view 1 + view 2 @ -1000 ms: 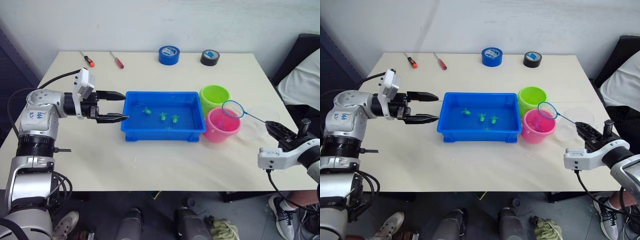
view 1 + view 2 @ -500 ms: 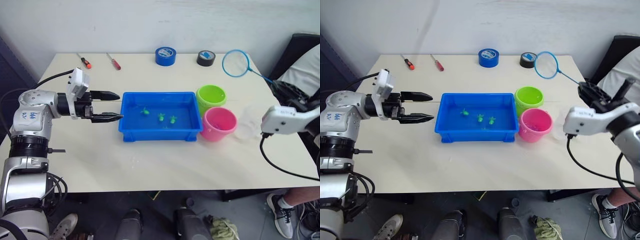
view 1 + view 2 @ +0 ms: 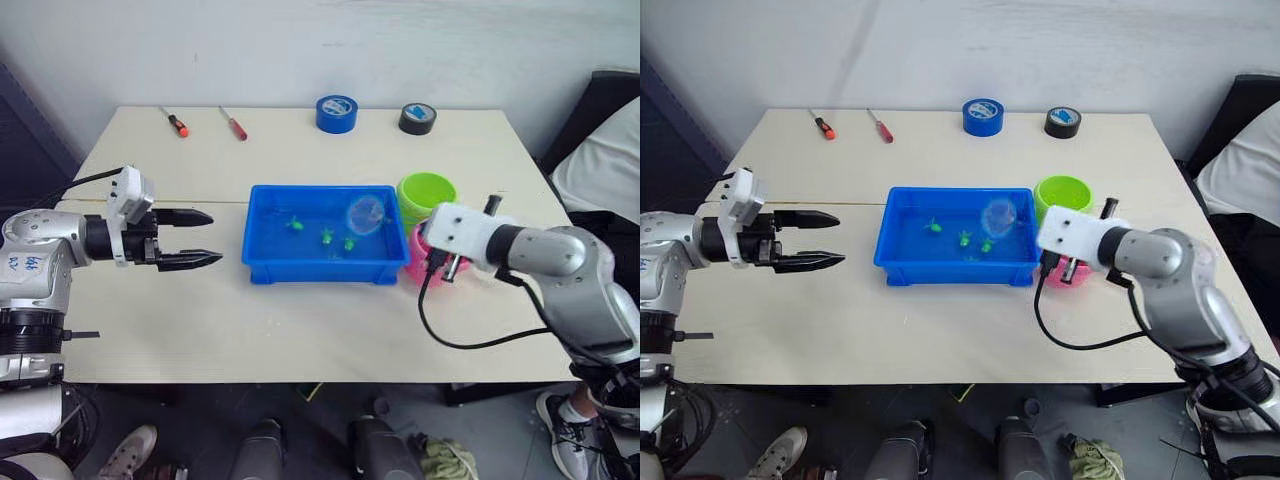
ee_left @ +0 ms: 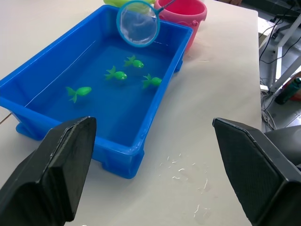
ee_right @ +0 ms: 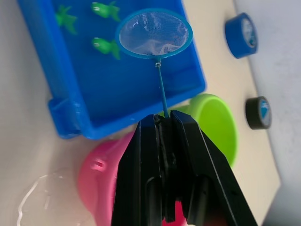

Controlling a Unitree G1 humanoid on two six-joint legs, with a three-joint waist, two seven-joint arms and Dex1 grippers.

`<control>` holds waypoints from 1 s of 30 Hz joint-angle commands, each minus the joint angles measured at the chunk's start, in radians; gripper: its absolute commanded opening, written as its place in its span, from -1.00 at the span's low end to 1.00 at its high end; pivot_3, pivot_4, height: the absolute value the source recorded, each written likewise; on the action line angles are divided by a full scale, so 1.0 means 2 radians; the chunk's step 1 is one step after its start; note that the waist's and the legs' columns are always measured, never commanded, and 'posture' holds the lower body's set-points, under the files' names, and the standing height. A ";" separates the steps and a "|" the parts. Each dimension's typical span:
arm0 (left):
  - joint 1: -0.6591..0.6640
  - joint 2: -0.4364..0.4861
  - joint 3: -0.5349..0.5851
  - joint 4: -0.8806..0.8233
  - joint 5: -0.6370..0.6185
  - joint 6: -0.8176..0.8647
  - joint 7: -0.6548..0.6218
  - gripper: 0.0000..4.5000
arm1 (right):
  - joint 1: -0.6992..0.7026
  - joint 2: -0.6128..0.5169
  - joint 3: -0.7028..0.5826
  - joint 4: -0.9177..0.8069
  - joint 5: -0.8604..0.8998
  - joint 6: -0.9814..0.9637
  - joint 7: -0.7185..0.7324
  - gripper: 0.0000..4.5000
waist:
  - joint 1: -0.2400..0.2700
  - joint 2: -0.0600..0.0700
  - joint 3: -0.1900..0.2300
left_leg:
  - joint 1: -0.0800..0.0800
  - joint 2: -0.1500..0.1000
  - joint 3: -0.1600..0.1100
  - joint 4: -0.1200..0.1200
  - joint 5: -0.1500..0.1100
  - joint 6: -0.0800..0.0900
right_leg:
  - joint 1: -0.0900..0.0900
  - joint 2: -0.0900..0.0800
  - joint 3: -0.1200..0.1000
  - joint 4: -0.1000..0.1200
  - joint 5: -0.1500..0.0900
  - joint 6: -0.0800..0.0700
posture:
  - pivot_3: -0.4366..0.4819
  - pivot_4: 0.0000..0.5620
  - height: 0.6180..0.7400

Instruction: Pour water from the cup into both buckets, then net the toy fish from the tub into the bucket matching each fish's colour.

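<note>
The right gripper (image 5: 162,123) has its jaws clamped on the thin blue handle of the net (image 5: 154,34), and the arm reaches in from the table's right side across the pink bucket (image 3: 428,262). The net's light blue hoop hangs over the right end of the tub (image 3: 262,268); whether it touches the water I cannot tell. The tub sits near the middle of the table, a shallow blue tray with water in it. Three green fish show inside: one (image 4: 78,91) towards the tub's middle, and two others (image 4: 116,74) (image 4: 151,80) nearer the hoop. A fourth small green one (image 4: 134,61) lies close to the tub's front wall.

The green bucket (image 3: 428,188) stands just off the tub's far right corner, with the pink bucket right beside it towards the front edge, partly hidden by the right arm. In the right wrist view the clear cup (image 5: 44,202) sits beside the pink bucket, on the side away from the tub.

The left gripper (image 3: 198,238) hovers above the table towards the left edge, well apart from the tub, its jaws spread wide and holding nothing, pointing at the tub.

Along the table's far edge lie two screwdrivers (image 3: 175,122) (image 3: 234,124) near the left corner, a blue tape roll (image 3: 337,112) about midway, and a black tape roll (image 3: 418,117) further right.
</note>
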 commanded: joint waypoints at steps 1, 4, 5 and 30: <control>0.007 0.007 0.021 -0.035 -0.017 0.010 0.012 0.92 | -0.027 0.017 0.020 0.018 -0.025 0.011 -0.019 -1.00 | 0.000 0.000 0.000 | 0.000 0.000 0.000 0.000 0.000 0.000 | 0.000 0.000 0.000 0.000 0.000 0.000 | -0.05 -0.47 0.90; 0.020 0.008 0.028 -0.052 -0.023 0.020 0.021 0.92 | -0.039 0.034 0.040 0.043 -0.045 0.010 -0.036 -1.00 | 0.000 0.000 0.000 | 0.000 0.000 0.000 0.000 0.000 0.000 | 0.000 0.000 0.000 0.000 0.000 0.000 | -0.05 -0.47 0.90; 0.024 0.008 0.030 -0.057 -0.026 0.023 0.023 0.92 | -0.041 0.037 0.045 0.050 -0.050 0.007 -0.040 -1.00 | 0.001 0.000 0.000 | 0.000 0.000 0.000 -0.001 0.000 0.000 | 0.000 0.000 0.000 0.000 0.000 0.000 | -0.05 -0.47 0.90; 0.054 0.012 0.048 -0.098 -0.049 0.045 0.047 0.92 | -0.021 0.053 0.065 0.069 -0.093 -0.009 -0.002 -1.00 | 0.000 0.000 0.000 | 0.000 0.000 0.001 -0.002 0.000 0.000 | -0.002 0.001 0.000 0.000 0.000 0.000 | -0.05 -0.47 0.90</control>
